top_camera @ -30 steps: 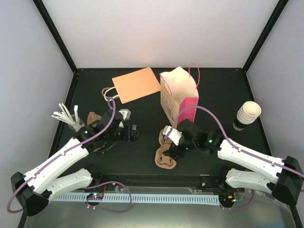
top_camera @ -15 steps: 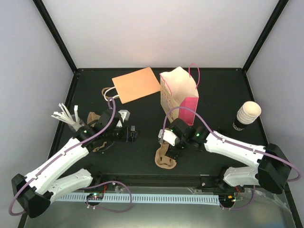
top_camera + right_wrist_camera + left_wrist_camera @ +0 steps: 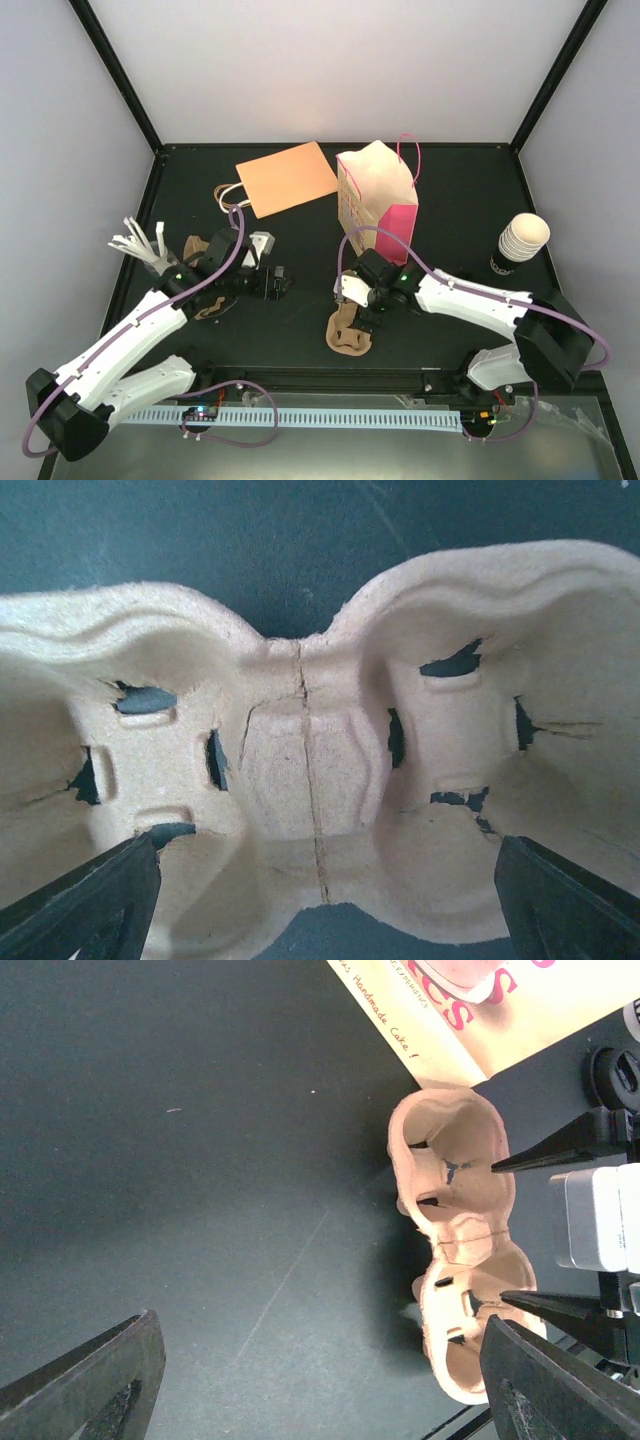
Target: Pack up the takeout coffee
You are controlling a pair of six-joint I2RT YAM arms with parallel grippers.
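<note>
Top view only: takeout coffee (image 3: 522, 243), far right.
Right wrist: right gripper (image 3: 325, 848) spread over pulp carrier (image 3: 320, 770).
Left wrist: left gripper (image 3: 320, 1322) spread, empty.

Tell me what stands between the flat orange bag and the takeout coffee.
In the top view, the open pink paper bag stands between the flat orange bag and the takeout coffee.

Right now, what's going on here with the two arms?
The right gripper hangs open over the brown pulp carrier at the near middle of the table, jaws wide and not closed on it. The left gripper is open too, holding nothing, to the carrier's left. The takeout coffee stands untouched near the right edge. The pink paper bag stands open behind the carrier, and the coffee is not yet in it.
</note>
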